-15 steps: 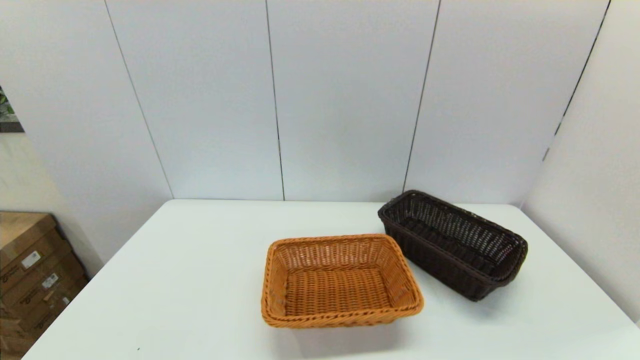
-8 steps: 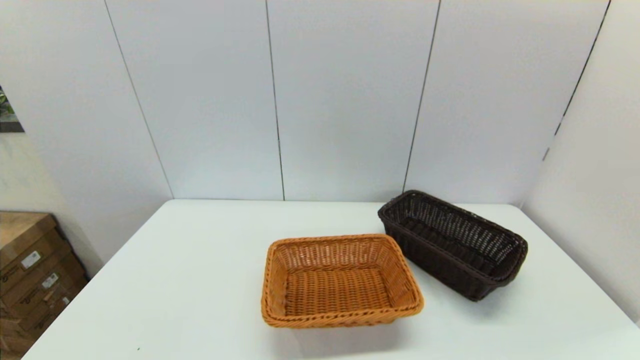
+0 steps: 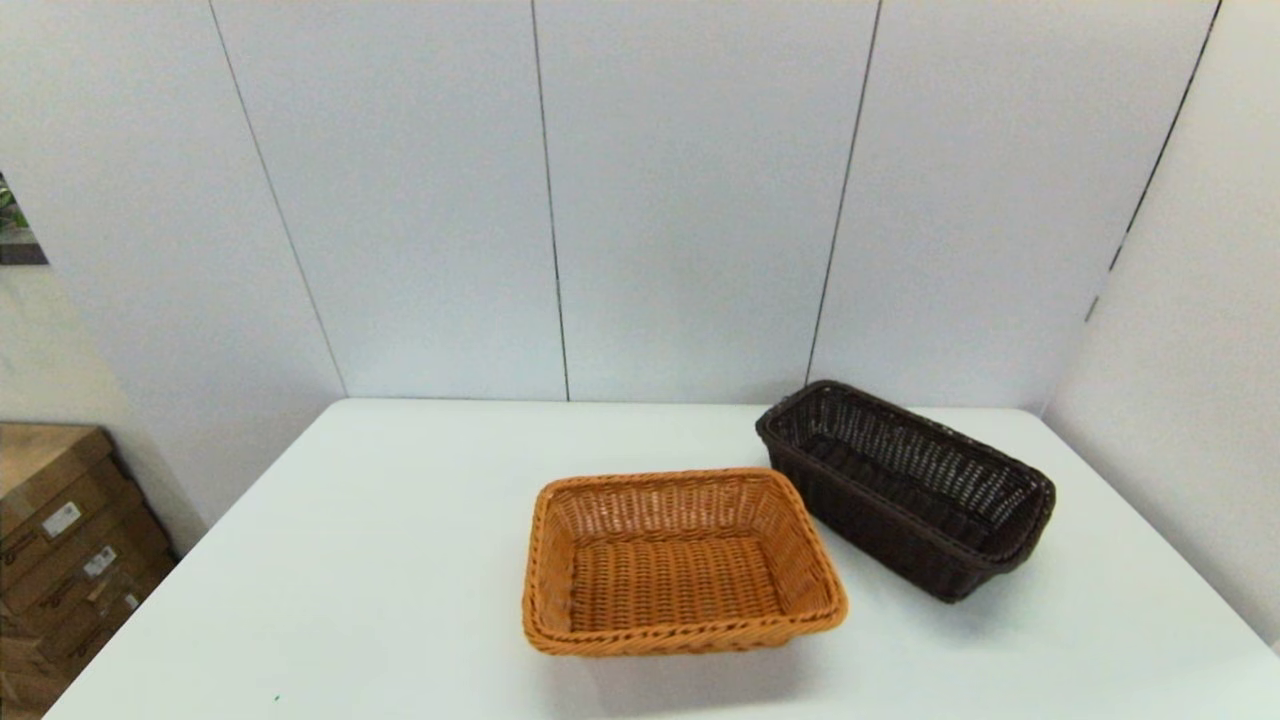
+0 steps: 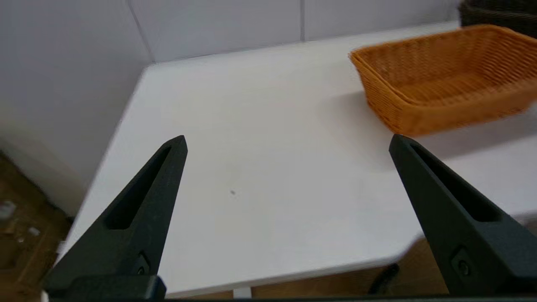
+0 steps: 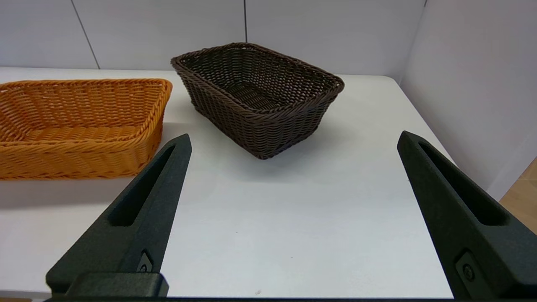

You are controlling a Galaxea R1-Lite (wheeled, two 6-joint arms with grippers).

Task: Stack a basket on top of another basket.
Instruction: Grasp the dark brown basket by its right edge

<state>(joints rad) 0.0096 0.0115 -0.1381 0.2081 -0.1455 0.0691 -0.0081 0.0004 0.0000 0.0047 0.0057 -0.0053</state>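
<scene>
The dark basket (image 3: pixel 905 490) sits far right on the desk (image 3: pixel 350 560), just beside the orange basket (image 3: pixel 680 565). Both the right end effector (image 5: pixel 293 140) and the left end effector (image 4: pixel 287 140) are spread wide and empty. The right one should pinch the dark rim squarely, then lift clear before crossing.

A plain test room, lab-like rather than a home: bare pale wall panels (image 3: pixel 690 200) with thin dark seams close in a white table (image 3: pixel 350 560) on three sides. Stacked cardboard boxes (image 3: pixel 70 560) with labels sit on the floor at the left, storage-style. Wood-toned flooring (image 4: pixel 25 235) shows beneath the table edge.
</scene>
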